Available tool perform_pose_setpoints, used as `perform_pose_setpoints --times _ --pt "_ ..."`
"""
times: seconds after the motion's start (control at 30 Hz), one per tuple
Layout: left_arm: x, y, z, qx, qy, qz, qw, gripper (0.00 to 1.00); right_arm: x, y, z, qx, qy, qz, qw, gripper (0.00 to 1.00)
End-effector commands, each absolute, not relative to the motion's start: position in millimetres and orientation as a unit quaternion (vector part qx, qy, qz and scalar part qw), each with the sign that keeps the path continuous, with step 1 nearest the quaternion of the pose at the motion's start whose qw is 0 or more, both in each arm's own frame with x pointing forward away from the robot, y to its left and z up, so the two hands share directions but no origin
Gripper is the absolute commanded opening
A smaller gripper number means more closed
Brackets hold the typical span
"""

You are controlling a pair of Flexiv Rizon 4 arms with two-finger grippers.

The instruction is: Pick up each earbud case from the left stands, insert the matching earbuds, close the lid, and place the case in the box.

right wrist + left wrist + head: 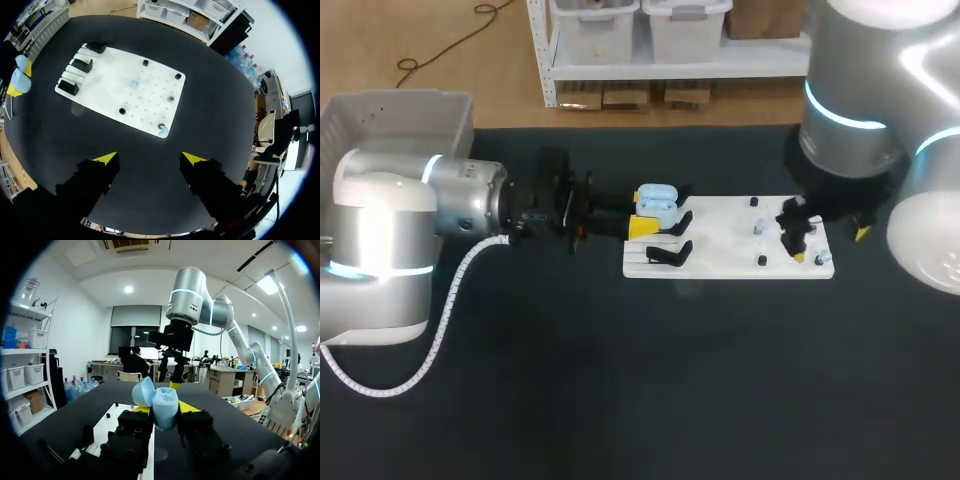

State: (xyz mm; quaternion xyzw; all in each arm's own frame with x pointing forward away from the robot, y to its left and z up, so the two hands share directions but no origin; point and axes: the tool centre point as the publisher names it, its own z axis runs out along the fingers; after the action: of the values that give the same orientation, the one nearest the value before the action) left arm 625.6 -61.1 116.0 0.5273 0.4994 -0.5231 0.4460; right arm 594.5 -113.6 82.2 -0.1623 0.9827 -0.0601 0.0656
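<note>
Left jaws seem clamped on the open-lidded pale-blue plastic earbud case (165,407), held upright between them, while right jaws, spread wide, hang above the white pegboard (105,75), nearer its small pale-blue earbuds (133,84) ahead.

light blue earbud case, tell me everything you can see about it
The light blue earbud case looks like smooth, glossy plastic with a rounded, egg-like body. Its hinged lid stands open, tipped back to one side. The left gripper is shut on it, with a yellow tip on each side of the body. The case sits at the left end of the flat white board, close to the black stands. It is not clear whether it touches a stand, or whether earbuds are inside.
</note>
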Motion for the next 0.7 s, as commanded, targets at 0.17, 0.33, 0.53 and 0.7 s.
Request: perform_pose_setpoints --times 0.17,0.33,0.53,0.7 --pt "626 -61 115 0.527 0.499 -0.523 0.447 0.0 591 -121 68 -0.176 0.982 -0.046 0.056 0.6" --pt "626 -61 115 0.527 0.499 -0.523 0.447 0.0 596 -123 62 -0.191 0.98 -0.045 0.045 0.58" --pt "626 -61 115 0.527 0.499 -0.523 0.447 0.0 604 -129 55 -0.201 0.978 -0.043 0.027 0.53" --pt "626 -61 115 0.527 0.499 -0.523 0.447 0.0 608 -131 49 -0.209 0.977 -0.041 0.013 0.49"
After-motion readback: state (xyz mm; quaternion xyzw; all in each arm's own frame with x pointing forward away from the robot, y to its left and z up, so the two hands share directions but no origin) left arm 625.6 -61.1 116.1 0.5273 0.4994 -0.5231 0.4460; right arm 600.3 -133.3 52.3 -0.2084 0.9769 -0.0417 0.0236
